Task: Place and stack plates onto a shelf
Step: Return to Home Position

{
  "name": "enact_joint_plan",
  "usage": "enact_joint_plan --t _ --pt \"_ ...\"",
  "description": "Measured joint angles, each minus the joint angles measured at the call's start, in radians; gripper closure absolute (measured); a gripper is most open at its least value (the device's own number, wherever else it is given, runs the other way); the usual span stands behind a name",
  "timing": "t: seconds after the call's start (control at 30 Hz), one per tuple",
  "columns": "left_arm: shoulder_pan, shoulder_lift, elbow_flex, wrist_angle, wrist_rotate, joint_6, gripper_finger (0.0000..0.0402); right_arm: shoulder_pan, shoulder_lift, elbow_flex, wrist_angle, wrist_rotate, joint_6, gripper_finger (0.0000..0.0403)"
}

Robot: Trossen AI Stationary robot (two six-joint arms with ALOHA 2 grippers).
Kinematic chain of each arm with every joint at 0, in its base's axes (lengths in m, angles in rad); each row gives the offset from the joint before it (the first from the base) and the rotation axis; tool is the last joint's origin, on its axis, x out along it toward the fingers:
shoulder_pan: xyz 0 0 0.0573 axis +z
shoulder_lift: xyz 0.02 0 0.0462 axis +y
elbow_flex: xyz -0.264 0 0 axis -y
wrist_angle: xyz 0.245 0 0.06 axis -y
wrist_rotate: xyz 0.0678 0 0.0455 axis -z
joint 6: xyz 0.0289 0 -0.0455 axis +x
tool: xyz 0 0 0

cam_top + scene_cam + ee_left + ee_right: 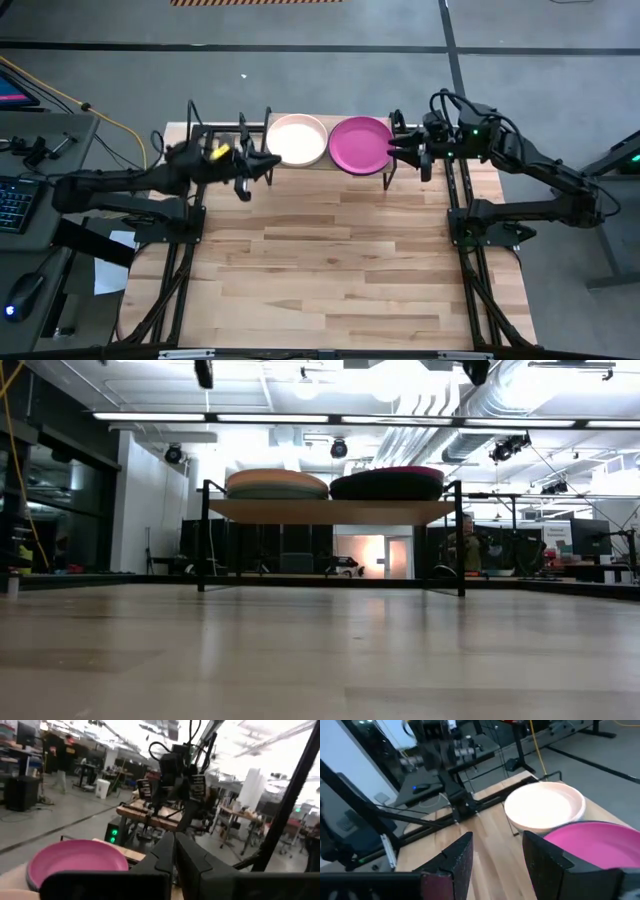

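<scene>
The shelf (330,511) stands at the table's far middle and carries two stacks of plates. On the left stack the top plate is pale peach (297,140), with a light teal one under it (275,492). The right stack has a magenta plate (361,145) on top of dark ones (385,487). Just off the shelf's left end, my left gripper (268,165) is shut with nothing in it; its fingers (167,851) are pressed together. At the right end, beside the magenta plate (592,845), my right gripper (392,150) hangs open and empty.
Black arm stands (170,225) (480,225) run down both sides of the wooden table (330,260). A side desk on the left holds a keyboard (12,200) and a mouse (22,295). A person (465,548) stands in the room behind the shelf.
</scene>
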Motion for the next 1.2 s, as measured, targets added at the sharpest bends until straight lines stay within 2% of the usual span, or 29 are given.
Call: enact_joint_plan --t 0.13,0.33,0.57,0.8,1.0,1.2 --pt "-0.080 -0.060 -0.149 0.119 -0.064 -0.013 0.0400 0.000 0.000 0.000 0.032 -0.015 0.002 0.0249" --pt "-0.127 -0.232 -0.325 0.159 -0.128 -0.023 0.0401 0.000 0.000 0.000 0.073 -0.016 0.035 0.0249" --pt "-0.137 -0.418 -0.490 0.164 -0.136 -0.025 0.0401 0.000 0.000 0.000 0.101 -0.020 0.162 0.0249" --pt "-0.137 -0.493 -0.652 0.323 -0.145 -0.091 0.0401 0.000 0.000 0.000 0.101 -0.094 0.212 0.0249" --pt "-0.137 -0.508 -0.674 0.323 -0.157 -0.064 0.0401 0.000 -0.012 -0.001 0.094 -0.096 0.210 0.0249" --pt "-0.137 -0.508 -0.673 0.334 -0.113 -0.069 0.0401 0.000 -0.078 -0.001 -0.042 -0.098 0.175 0.0255"
